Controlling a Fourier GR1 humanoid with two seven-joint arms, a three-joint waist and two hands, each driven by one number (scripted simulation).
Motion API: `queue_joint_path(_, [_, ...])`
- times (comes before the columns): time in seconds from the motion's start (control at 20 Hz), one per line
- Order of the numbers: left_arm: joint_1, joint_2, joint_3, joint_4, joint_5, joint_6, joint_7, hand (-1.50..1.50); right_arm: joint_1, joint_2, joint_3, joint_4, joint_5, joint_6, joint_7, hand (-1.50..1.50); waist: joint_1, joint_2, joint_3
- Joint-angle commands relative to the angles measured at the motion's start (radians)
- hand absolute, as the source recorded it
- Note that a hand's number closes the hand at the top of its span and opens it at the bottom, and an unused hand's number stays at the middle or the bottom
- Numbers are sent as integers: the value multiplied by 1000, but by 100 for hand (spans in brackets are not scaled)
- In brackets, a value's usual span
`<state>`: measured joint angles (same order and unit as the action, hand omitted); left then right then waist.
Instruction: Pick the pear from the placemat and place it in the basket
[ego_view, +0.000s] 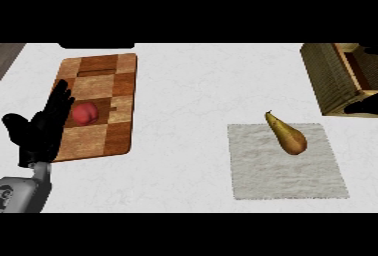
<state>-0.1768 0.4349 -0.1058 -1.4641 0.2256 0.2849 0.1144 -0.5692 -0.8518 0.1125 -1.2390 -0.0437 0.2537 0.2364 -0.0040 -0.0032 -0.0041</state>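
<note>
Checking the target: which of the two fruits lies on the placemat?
The brown-yellow pear, lying on the pale placemat at right. The red fruit sits on the wooden board, beside the left hand.

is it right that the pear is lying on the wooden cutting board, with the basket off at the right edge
Not quite. In the head view the pear lies on the white placemat, not the cutting board. The basket is indeed at the right edge.

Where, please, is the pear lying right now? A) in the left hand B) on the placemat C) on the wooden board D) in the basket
B: the pear lies on the placemat, apart from the basket at the upper right, with no hand touching it.
</note>
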Motion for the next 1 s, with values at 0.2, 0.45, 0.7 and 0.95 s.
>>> queue_joint_path(0.2, [-30, -19, 35, 61, -1, -15, -10, 0, -20, -161, -33, -63, -183, 410, 167, -150, -8, 0, 3])
queue_joint_path(0.45, [-8, -13, 72, 25, -4, -68, 0, 0, 60, -79, -85, -141, -175, 389, 233, -150, -1, 1, 4])
queue_joint_path(0.7, [-23, -28, 72, 11, -36, -65, 26, 0, 101, 41, -106, -93, -49, 268, 109, -150, 5, 4, 4])
queue_joint_path(0.95, [-12, -104, 32, -12, -107, -8, 24, 0, 185, 95, -118, -73, 31, 259, -5, -150, 4, 4, 5])
